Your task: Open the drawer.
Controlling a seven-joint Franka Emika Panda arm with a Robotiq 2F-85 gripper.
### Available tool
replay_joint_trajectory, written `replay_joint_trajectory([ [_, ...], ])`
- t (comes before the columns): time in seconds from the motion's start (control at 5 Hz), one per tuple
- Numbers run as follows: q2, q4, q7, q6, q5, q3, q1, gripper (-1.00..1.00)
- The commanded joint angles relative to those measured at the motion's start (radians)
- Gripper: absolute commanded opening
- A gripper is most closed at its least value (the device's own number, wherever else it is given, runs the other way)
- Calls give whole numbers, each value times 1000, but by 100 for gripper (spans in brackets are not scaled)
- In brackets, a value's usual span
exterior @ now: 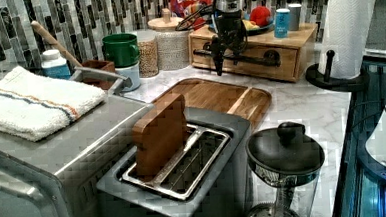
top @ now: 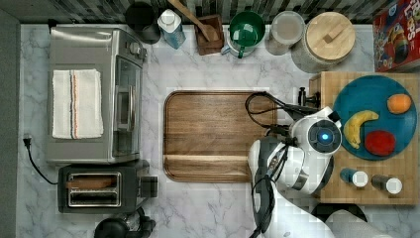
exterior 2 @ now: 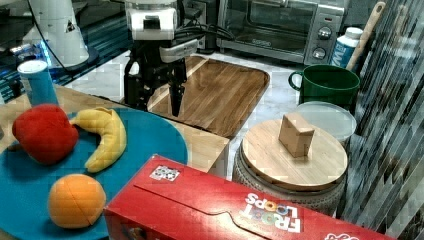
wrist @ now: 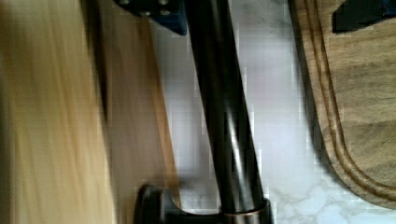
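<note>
- Handle (wrist: 224,116): long black bar, nearest the wrist camera, between the two fingers.
- Plate (top: 346,106): blue; holds a banana (top: 357,126), an apple (top: 380,143) and an orange (top: 399,103).
- Drawer (exterior: 251,60): light wood, right of centre at the left view's back, under the plate.
- Gripper (exterior: 227,56): fingers spread, straddling the handle.

Counts: 1 banana (top: 357,126), 1 apple (top: 380,143), 1 orange (top: 399,103), 2 shakers (top: 354,177), 1 green mug (top: 246,29).
</note>
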Motion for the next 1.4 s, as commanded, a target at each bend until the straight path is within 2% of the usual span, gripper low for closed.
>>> replay_joint_trajectory([
  [0.2, -58, -21, 63, -131, 67, 240, 186, 100],
  [0.8, -27, -16, 180, -131, 92, 268, 186, 100],
  [1.4, -27, -15, 196, -129, 105, 279, 172, 100],
])
